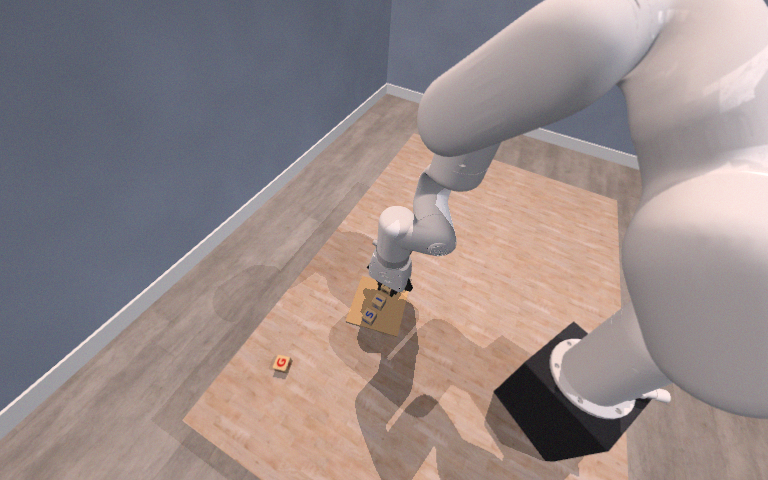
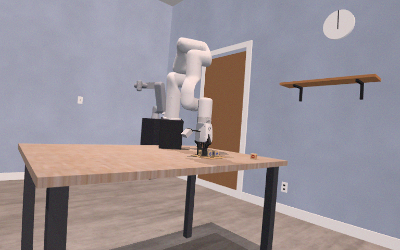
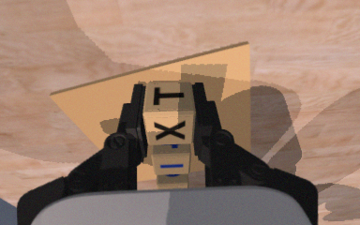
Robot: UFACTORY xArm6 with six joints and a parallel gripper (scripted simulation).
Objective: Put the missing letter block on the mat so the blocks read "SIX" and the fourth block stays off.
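Observation:
My gripper (image 1: 390,288) (image 2: 203,149) (image 3: 169,99) is shut on the wooden X block (image 3: 169,123) and holds it low over the tan mat (image 1: 394,323) (image 2: 220,157) (image 3: 91,108). In the wrist view a black X faces the camera, and a black T is on the adjacent face beyond it. The S block (image 1: 369,315) (image 2: 216,152) and the I block (image 1: 380,301) (image 2: 210,153) (image 3: 172,165) lie on the mat with blue letters. The held block is in line with them, just beyond the I block. I cannot tell whether it touches the mat.
A block with a red G (image 1: 281,362) (image 2: 253,156) lies on the table well off the mat, near the table edge. The black robot base (image 1: 546,396) (image 2: 170,133) stands on the other side of the mat.

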